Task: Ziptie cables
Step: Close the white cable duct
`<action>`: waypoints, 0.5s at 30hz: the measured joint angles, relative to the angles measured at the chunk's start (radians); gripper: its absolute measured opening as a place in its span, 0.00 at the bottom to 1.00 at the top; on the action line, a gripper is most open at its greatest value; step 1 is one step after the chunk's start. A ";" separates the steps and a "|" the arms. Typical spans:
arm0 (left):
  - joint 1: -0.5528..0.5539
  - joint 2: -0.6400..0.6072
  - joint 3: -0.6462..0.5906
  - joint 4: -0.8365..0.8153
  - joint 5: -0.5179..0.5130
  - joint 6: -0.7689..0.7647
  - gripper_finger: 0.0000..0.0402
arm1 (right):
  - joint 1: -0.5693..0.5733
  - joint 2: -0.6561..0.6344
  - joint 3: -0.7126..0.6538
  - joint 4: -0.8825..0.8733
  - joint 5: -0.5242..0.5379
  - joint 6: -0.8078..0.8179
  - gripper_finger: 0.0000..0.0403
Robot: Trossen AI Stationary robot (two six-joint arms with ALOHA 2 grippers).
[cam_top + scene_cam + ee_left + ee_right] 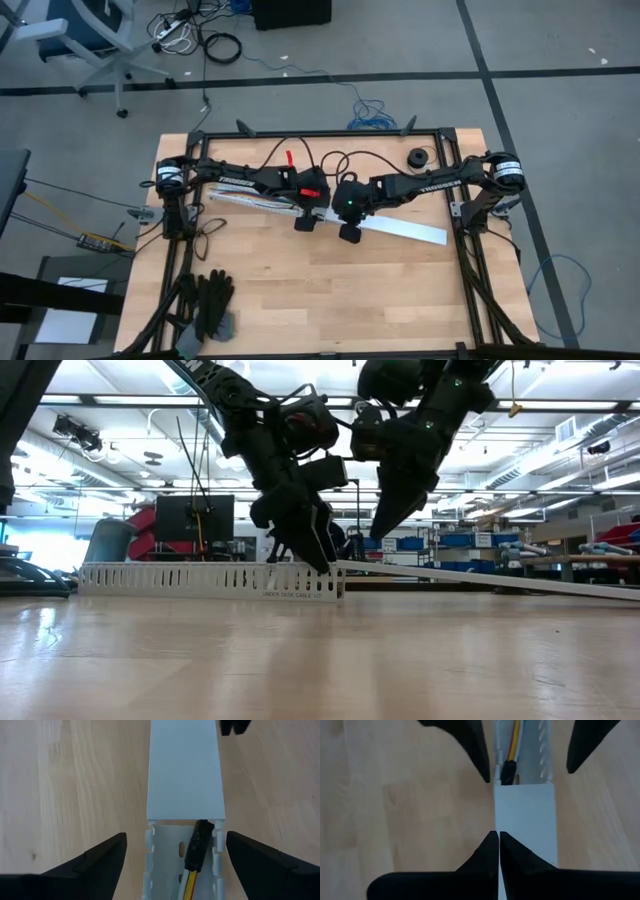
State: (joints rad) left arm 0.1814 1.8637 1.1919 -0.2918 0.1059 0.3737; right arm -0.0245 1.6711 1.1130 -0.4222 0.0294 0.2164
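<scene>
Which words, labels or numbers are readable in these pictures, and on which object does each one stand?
Arm links: white lettering in the high view, too small to read.
White slotted cable channel: a small dark printed line low on its side wall near the end in the low view, too blurred to read.
Wrist views: no text.
</scene>
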 joint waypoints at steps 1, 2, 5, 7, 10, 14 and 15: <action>0.000 0.000 0.000 -0.002 0.000 0.000 0.79 | 0.004 0.000 0.000 -0.002 0.002 0.002 0.00; 0.000 0.000 0.000 -0.006 0.000 0.000 0.79 | 0.008 0.000 0.000 -0.003 0.003 0.007 0.00; 0.000 0.000 0.000 -0.026 0.001 0.000 0.79 | 0.017 0.000 0.000 -0.003 0.006 0.008 0.00; 0.000 0.000 -0.001 -0.036 0.001 -0.003 0.79 | 0.023 0.000 0.000 -0.008 0.008 0.008 0.00; 0.000 0.000 -0.001 -0.040 0.004 -0.006 0.78 | 0.035 0.000 0.000 -0.050 0.026 0.022 0.00; 0.000 0.000 -0.001 -0.040 0.025 -0.006 0.76 | 0.065 -0.028 -0.031 -0.086 0.089 0.053 0.00; 0.000 0.000 -0.001 -0.041 0.027 -0.006 0.75 | 0.074 -0.048 -0.054 -0.067 0.097 0.059 0.00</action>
State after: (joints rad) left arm 0.1814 1.8637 1.1908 -0.3323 0.1328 0.3676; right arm 0.0490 1.6233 1.0591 -0.4896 0.1259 0.2753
